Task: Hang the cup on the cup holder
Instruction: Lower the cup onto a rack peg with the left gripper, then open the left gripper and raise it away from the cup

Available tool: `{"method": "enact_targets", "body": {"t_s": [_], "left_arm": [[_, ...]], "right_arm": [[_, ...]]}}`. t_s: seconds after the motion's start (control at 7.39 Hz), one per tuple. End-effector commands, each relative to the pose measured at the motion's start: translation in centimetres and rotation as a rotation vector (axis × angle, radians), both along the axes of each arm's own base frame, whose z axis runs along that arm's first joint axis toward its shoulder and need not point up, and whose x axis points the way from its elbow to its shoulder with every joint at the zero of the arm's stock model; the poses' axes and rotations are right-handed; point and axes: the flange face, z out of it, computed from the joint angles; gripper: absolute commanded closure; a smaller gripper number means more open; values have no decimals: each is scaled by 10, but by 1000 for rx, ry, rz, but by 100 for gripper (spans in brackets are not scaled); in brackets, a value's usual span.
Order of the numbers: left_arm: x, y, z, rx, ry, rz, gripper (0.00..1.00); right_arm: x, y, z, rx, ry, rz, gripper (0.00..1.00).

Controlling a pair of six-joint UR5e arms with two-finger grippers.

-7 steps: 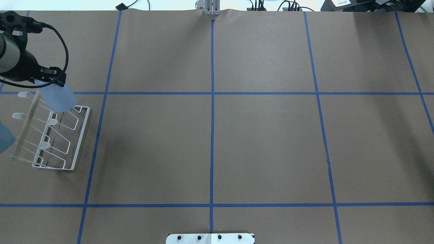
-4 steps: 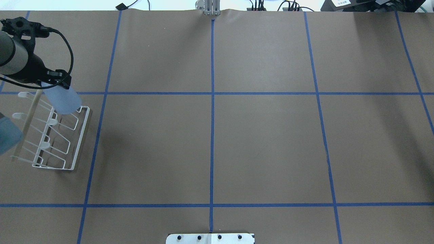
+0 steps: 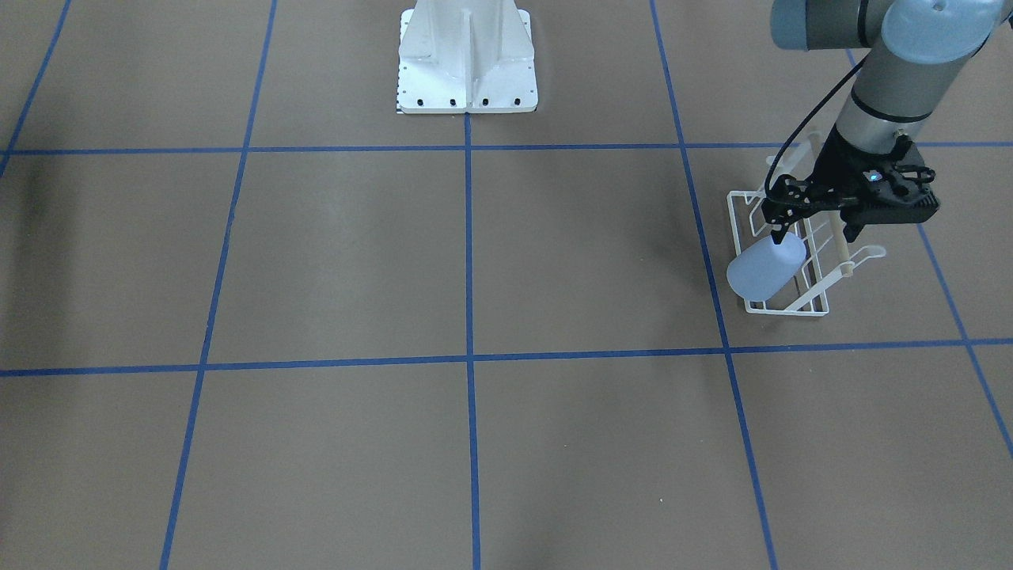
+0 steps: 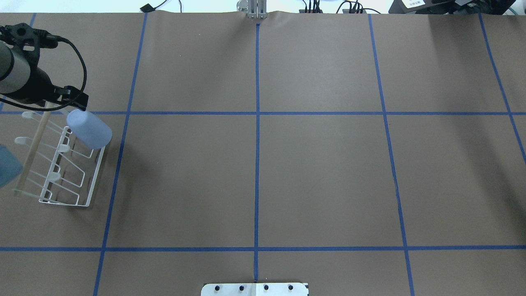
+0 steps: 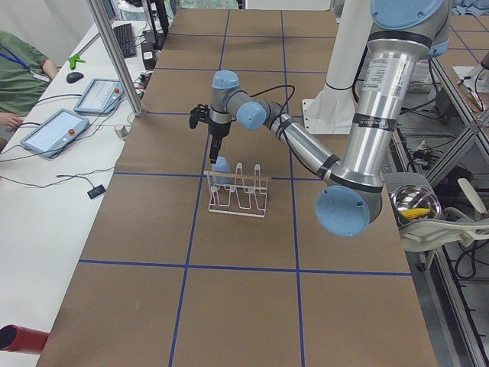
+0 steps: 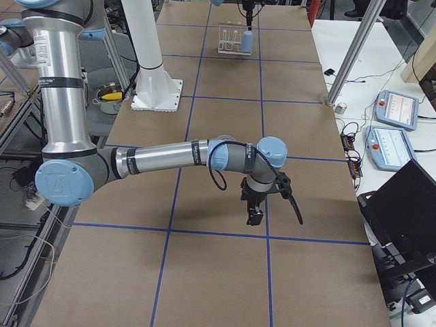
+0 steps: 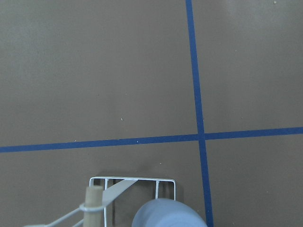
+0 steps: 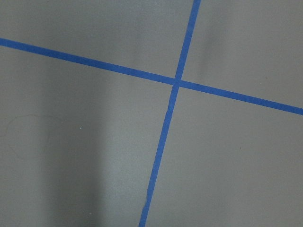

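Left gripper (image 3: pixel 816 234) hangs over the cup holder (image 4: pixel 31 154) with its jaws spread wide and nothing between them. One fingertip (image 3: pixel 779 235) sits right at the upturned base of the cup (image 3: pixel 761 273); whether it touches, I cannot tell. Right gripper (image 6: pixel 255 216) hovers low over the brown table (image 4: pixel 320 172), well apart from the rack, and it is wide open. Blue tape lines (image 4: pixel 257 164) grid the table. The pale blue cup leans mouth-down, tilted, over the rack's end farthest from the robot.

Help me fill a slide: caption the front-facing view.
Open left gripper above the pale blue cup, tilted on the end of the white wire cup holder.
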Motion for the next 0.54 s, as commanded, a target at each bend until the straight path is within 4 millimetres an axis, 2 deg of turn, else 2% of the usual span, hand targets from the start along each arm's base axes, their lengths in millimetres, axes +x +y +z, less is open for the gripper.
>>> {"method": "enact_targets", "body": {"t_s": [0.0, 0.14, 0.27, 0.41], "left_arm": [[-26, 7, -14, 69, 7, 41, 1], [-62, -2, -4, 138, -37, 79, 1], [-102, -6, 20, 130, -57, 80, 1], [-149, -8, 53, 115, -51, 107, 1]], "right_arm": [[1, 0, -19, 36, -9, 6, 0], [2, 4, -25, 49, -11, 8, 0], [2, 6, -25, 42, -10, 15, 0], [12, 7, -23, 38, -8, 33, 0]]}}
